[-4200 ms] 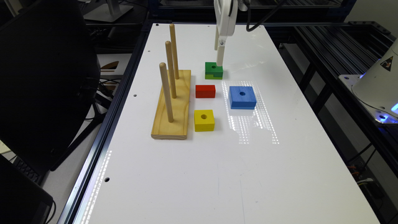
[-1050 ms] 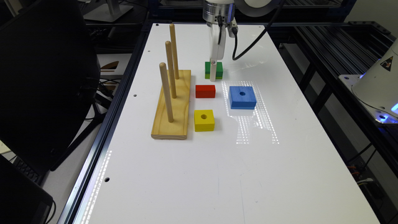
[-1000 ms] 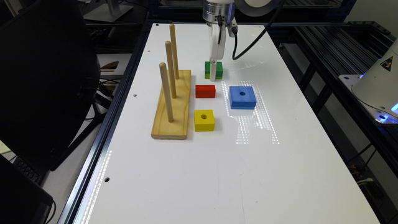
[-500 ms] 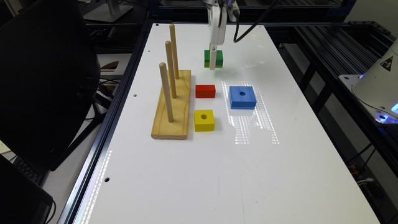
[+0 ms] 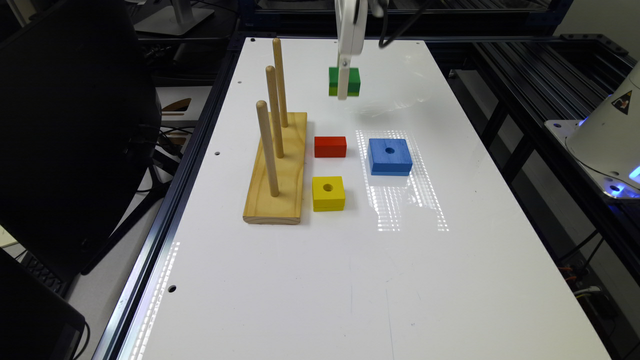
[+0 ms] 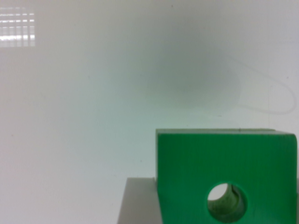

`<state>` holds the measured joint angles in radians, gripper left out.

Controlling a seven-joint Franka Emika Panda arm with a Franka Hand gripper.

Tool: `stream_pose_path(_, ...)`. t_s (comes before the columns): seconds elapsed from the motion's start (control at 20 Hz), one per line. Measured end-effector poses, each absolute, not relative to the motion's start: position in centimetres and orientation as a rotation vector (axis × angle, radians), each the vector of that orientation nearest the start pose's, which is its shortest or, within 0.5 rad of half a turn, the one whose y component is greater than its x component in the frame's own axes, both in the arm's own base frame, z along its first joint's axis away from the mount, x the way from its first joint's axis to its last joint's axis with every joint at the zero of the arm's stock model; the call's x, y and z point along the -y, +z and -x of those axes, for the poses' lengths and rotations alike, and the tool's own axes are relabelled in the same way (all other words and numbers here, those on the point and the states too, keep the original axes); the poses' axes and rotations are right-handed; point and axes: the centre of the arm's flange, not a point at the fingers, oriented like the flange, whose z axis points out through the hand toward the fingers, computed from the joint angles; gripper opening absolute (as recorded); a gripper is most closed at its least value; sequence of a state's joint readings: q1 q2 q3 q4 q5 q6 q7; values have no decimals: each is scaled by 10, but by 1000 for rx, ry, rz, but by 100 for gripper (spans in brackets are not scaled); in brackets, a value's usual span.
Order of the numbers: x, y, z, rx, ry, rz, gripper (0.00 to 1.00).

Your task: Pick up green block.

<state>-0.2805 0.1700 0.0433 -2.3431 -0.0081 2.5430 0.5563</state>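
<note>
White gripper (image 5: 343, 95) holding green block (image 5: 352, 81) off the white table (image 5: 320, 280), red block (image 5: 330, 146) below it, blue block (image 5: 390, 156) to exterior view's right, yellow block (image 5: 328, 193) beside wooden three-peg base (image 5: 278, 170), black monitor (image 5: 70, 135) at exterior view's left

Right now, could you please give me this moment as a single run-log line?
phase: lift | gripper: shut on green block | block: clear of table | red block, yellow block, blue block: on table
</note>
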Motion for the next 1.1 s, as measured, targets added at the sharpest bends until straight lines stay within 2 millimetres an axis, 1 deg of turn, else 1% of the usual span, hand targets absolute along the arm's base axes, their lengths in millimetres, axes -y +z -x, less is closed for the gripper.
stream_pose_path(0.15,120,278,-502,-1201,-38,2897,0)
stream_pose_path(0.3,119,280,-502,-1198,-41,2898,0)
stream_pose_path(0.4,119,285,-502,-1197,-50,2898,0)
stream_pose_path(0.7,117,323,-496,-1197,-57,2901,0)
stream_pose_path(0.8,116,327,-495,-1197,-58,2902,0)
stream_pose_path(1.1,116,326,-495,-1197,-55,2902,0)
